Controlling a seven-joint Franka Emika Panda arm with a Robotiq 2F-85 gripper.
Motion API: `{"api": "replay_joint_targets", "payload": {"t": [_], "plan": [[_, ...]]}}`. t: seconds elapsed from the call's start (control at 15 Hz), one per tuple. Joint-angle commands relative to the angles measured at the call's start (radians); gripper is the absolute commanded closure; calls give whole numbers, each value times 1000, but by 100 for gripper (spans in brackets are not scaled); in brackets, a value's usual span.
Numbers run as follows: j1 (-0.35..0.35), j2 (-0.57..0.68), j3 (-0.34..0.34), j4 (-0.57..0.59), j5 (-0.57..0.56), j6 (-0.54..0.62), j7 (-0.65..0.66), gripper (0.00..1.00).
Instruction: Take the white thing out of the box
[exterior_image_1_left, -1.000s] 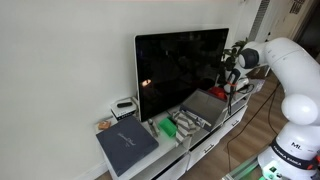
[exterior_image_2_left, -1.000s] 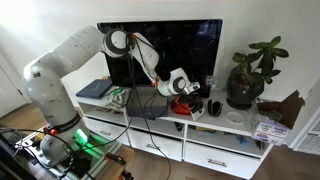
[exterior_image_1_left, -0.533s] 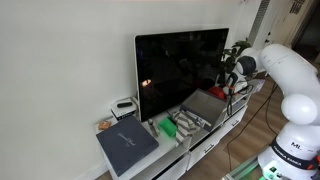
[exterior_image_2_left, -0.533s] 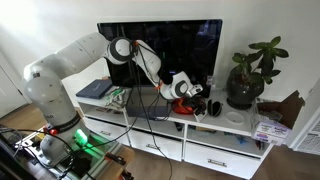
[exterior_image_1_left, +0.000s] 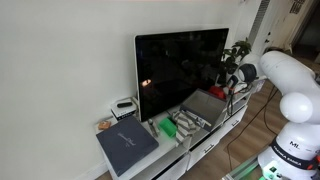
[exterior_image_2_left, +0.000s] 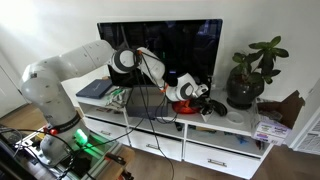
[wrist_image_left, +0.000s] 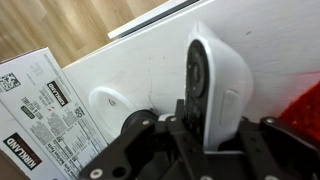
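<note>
While the white thing (wrist_image_left: 218, 80) stands on edge between the dark fingers (wrist_image_left: 183, 118) of the gripper (exterior_image_2_left: 191, 92), which press against its flat sides and hold it, it sits over the white cabinet top (wrist_image_left: 130, 65); whether it touches that surface I cannot tell. It is out of the box (exterior_image_1_left: 203, 106), whose grey lid panel lies in front of the TV (exterior_image_1_left: 180, 65), and well apart from it, toward the potted plant (exterior_image_2_left: 250, 70). A smaller white rounded object (wrist_image_left: 105, 100) lies on the cabinet just beside the gripper. A printed cardboard carton (wrist_image_left: 40, 110) shows past the cabinet's edge, and something red (exterior_image_2_left: 181, 104) sits just below the gripper.
</note>
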Motion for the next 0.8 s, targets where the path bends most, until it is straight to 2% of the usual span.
{"api": "replay_joint_targets", "payload": {"t": [0.0, 0.4, 0.47, 0.53, 0.73], "plan": [[-87, 117, 54, 214, 7, -22, -64, 94], [-129, 206, 61, 398, 7, -103, -86, 94], [-131, 217, 60, 420, 6, -125, -90, 89], [-117, 150, 67, 318, -32, -104, -70, 55], [-118, 154, 80, 322, -38, -116, -72, 37]]}}
